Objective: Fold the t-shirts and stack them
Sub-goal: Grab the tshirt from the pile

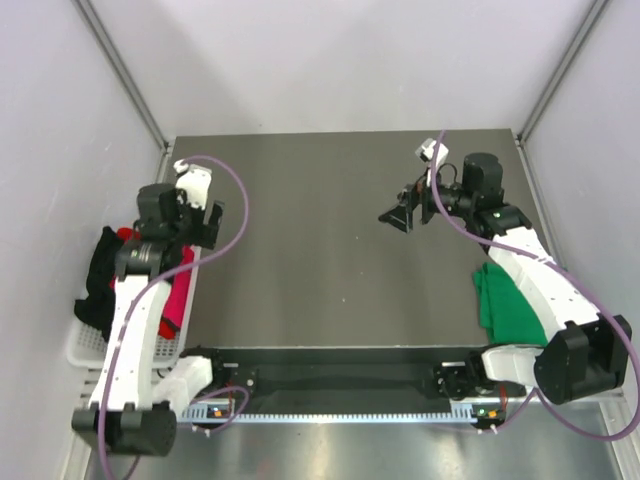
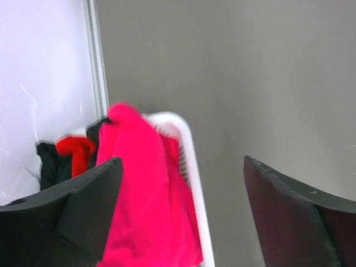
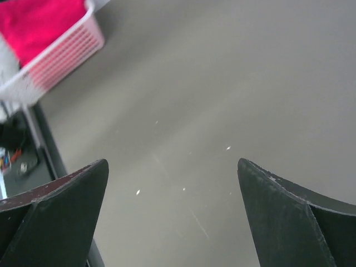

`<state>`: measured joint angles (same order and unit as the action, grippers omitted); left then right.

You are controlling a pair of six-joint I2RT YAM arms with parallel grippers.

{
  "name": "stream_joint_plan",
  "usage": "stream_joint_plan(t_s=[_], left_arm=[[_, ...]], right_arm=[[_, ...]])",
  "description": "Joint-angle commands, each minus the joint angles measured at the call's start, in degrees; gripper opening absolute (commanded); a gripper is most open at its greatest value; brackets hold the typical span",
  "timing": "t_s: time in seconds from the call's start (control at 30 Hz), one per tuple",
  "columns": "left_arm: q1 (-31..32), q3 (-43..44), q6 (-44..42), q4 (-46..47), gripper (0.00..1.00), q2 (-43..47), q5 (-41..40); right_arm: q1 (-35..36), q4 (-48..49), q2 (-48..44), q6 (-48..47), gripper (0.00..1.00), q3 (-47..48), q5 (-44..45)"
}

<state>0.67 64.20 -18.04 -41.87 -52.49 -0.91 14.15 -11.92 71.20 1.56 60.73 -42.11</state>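
**Next shirt waits in the basket**

We judge one shirt dealt with: the dark green t-shirt (image 1: 500,295) lies at the table's (image 1: 320,260) right edge, toward the near corner. The crimson-pink t-shirt (image 2: 139,194), a black t-shirt (image 1: 100,275) and a red t-shirt (image 2: 75,147) sit in the white basket (image 1: 85,350) off the left edge. Our left gripper (image 2: 182,161) hovers over the basket with fingers apart and nothing held. The right gripper (image 3: 172,164) hangs above bare table a little right of the middle, also spread and empty. Next, the left must drop onto the pink cloth and pinch it. We can read no labels or writing.
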Motion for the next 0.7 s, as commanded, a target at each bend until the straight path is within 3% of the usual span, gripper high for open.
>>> stream_joint_plan(t_s=[0.0,0.13,0.33,0.67], left_arm=[[-0.32,-2.76,-3.58,2.04,0.89,-6.04,-8.85],[-0.32,-4.09,-4.8,7.84,0.77,-10.52,-12.35],[-2.25,0.21,-6.13,9.96,0.71,-20.44,-14.73],[-6.38,1.71,-9.64,13.83,0.68,-25.99,-16.94]], right_arm=[[1.31,-4.25,-1.59,-11.15,1.0,-0.08,-8.62],[1.49,-9.69,-0.01,-16.57,1.0,2.9,-13.25],[2.11,-8.9,2.19,-14.66,1.0,1.76,-15.2],[2.02,-8.91,1.84,-15.18,1.0,1.76,-15.46]])
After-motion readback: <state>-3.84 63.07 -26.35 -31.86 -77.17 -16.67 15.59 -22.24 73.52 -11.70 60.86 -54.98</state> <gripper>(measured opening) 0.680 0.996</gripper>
